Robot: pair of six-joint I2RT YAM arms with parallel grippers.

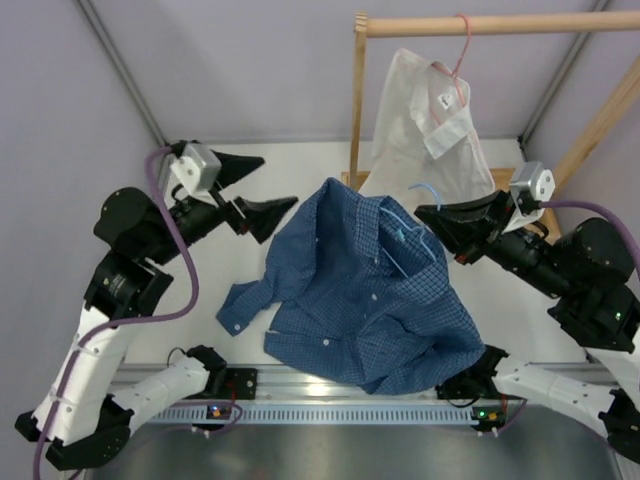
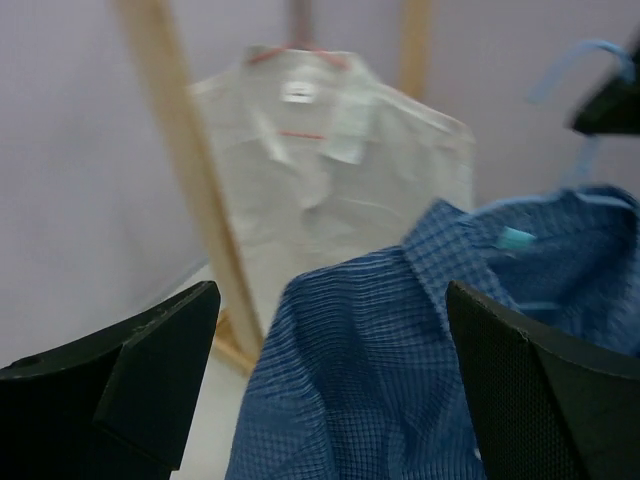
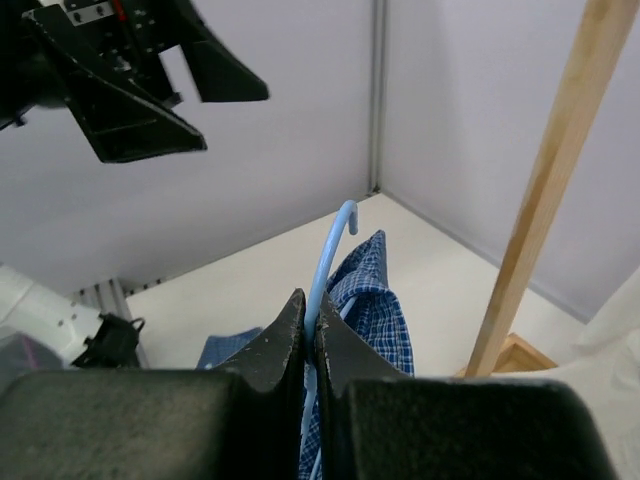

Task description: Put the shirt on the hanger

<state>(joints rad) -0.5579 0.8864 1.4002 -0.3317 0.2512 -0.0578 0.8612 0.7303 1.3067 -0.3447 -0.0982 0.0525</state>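
The blue checked shirt (image 1: 370,300) hangs draped over the light blue wire hanger (image 1: 424,190), lifted above the table, one sleeve trailing down left. My right gripper (image 1: 428,213) is shut on the hanger's neck just below the hook; in the right wrist view the hanger (image 3: 330,250) runs between the closed fingers (image 3: 310,310), with the shirt collar (image 3: 370,290) behind. My left gripper (image 1: 262,185) is open and empty just left of the shirt's shoulder. In the left wrist view the shirt (image 2: 400,370) fills the space between the spread fingers (image 2: 150,370).
A white collared shirt (image 1: 425,125) hangs on a pink hanger (image 1: 460,60) from the wooden rack (image 1: 480,25) at the back right. The rack's upright (image 1: 357,110) stands close behind the blue shirt. Grey walls surround the table.
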